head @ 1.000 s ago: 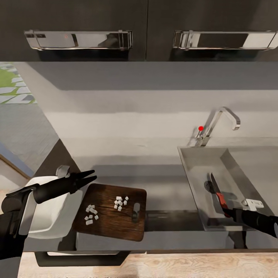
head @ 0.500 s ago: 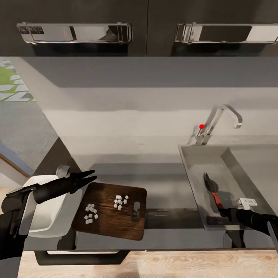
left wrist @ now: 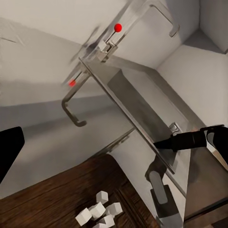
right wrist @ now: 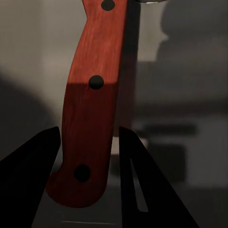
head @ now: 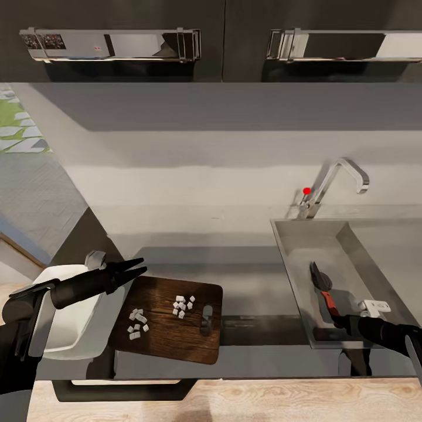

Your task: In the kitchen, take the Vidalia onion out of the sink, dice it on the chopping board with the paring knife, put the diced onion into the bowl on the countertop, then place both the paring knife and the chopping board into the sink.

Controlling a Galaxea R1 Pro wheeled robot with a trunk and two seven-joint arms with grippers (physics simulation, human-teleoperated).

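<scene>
One paring knife (head: 326,293) lies inside the sink (head: 305,275), blade toward 11 o'clock, its reddish handle between the right tool (head: 346,322)'s parted fingers; contact is unclear. Bare basin surrounds it. At 9 o'clock, the chopping board (head: 170,325) carries white onion dice (head: 183,306), beside the bowl (head: 73,328) under the wide-open left tool (head: 140,266).

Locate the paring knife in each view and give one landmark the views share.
Head view: the paring knife lies in the sink, at the right gripper.
Left wrist view: I cannot make it out by the dark gripper tip.
Right wrist view: its reddish handle sits between the fingers.
Shared landmark: the sink.
</scene>
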